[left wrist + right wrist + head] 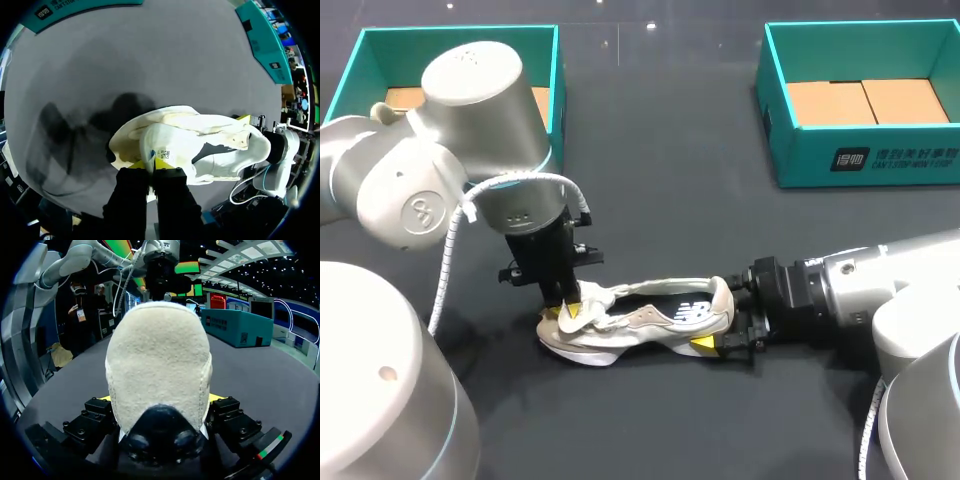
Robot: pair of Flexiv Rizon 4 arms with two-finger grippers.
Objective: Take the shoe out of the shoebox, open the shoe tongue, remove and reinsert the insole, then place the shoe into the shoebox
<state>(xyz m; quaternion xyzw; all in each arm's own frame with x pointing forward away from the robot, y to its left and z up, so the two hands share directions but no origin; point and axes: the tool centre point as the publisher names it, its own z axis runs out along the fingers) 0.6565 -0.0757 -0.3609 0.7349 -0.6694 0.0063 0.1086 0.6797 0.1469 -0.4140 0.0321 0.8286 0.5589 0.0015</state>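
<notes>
A cream and white shoe [640, 320] lies on its sole on the dark table, toe toward my left arm. My left gripper [570, 303] comes down over the shoe's front and is shut on the tongue [167, 145], which is pulled up and forward; its yellow tips [162, 164] pinch the tongue's labelled underside. My right gripper [720, 327] lies low at the heel, its fingers wide apart and pressed against both sides of it. In the right wrist view the fuzzy heel [160, 360] fills the space between the fingers, hiding the tips. The dark shoe opening [665, 298] shows; I can see the dark insole with its white logo.
Two teal shoeboxes stand open at the back: one at the left [460, 30] partly behind my left arm, one at the right [880, 155] with a brown cardboard floor. The dark table between and in front of them holds nothing else.
</notes>
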